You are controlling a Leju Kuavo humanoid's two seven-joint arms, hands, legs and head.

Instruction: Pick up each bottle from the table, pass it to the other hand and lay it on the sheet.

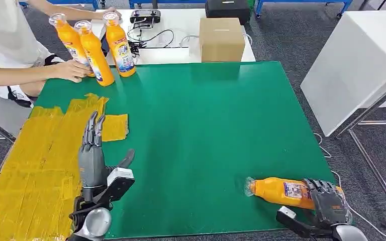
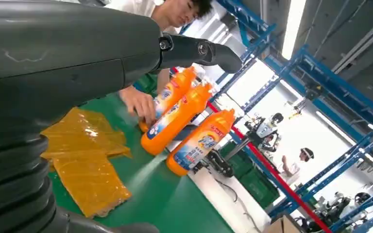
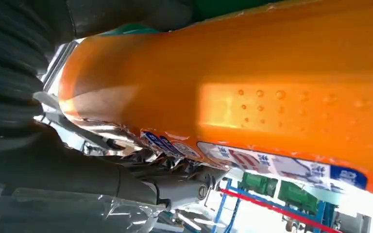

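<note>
An orange bottle (image 1: pixel 279 191) lies on its side near the front right corner of the green mat (image 1: pixel 206 125), cap pointing left. My right hand (image 1: pixel 326 201) grips its base end, fingers wrapped over it; the right wrist view has the bottle (image 3: pixel 272 82) pressed close against the hand. My left hand (image 1: pixel 93 155) hovers open with straight fingers over the inner edge of the yellow sheet (image 1: pixel 40 160), holding nothing. Three more orange bottles (image 1: pixel 95 47) stand upright at the far left corner, seen also as bottles (image 2: pixel 175 121) past the left hand (image 2: pixel 53 58).
A person's hand (image 1: pixel 73 70) rests on the standing bottles. Behind the mat a white table (image 1: pixel 181 50) carries a cardboard box (image 1: pixel 221 39), a black controller (image 1: pixel 145 17) and cables. A white panel (image 1: pixel 352 65) stands off the right side.
</note>
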